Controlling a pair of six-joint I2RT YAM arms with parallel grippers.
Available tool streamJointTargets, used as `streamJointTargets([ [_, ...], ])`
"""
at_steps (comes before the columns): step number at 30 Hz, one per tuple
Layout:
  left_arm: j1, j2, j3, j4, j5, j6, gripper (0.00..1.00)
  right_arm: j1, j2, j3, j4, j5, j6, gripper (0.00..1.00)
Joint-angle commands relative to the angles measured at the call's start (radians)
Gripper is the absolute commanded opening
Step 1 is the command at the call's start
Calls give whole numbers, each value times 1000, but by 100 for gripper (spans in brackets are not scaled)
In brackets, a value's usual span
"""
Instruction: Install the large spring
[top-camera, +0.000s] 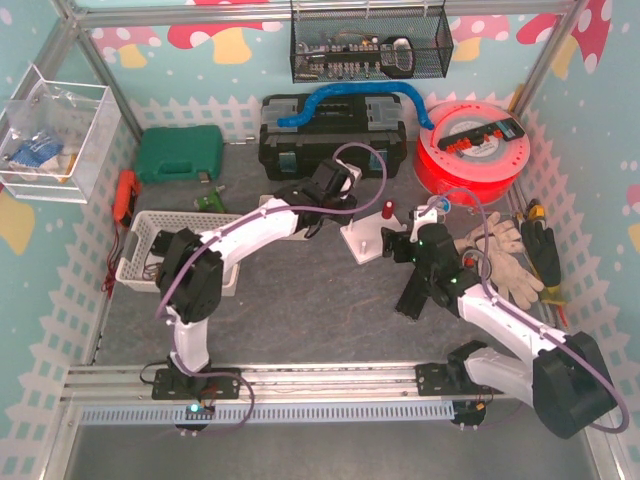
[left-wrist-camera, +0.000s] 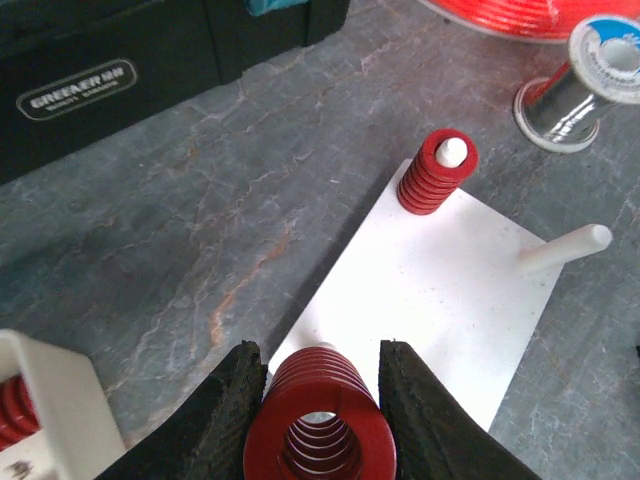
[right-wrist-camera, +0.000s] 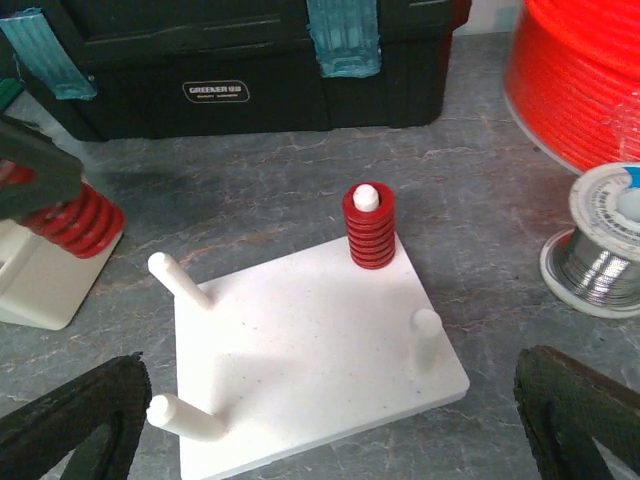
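Bench (top-camera: 300, 310), grey, with white peg plate (top-camera: 362, 242); large spring (left-wrist-camera: 318, 430), red, gripped in left hand (top-camera: 330, 200) beside it.
From above: left hand just left of peg plate, right hand (top-camera: 398, 245) at its right edge, small spring (top-camera: 386, 210), also red, seated on far peg. From left wrist: fingers (left-wrist-camera: 235, 400) closed on large spring, seen end-on at plate's near corner. From right wrist: right hand spread wide open before plate; large spring at far left, off plate, just above white holder (right-wrist-camera: 35, 285); black toolbox (right-wrist-camera: 230, 70) behind.
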Motion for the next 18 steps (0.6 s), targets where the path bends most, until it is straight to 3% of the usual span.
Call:
streamJointTargets([
  [1, -8, 60, 75, -4, 15, 21, 11, 4, -54, -35, 9, 53, 16, 99],
  [18, -9, 168, 151, -36, 9, 33, 15, 5, -106, -51, 27, 33, 10, 99],
])
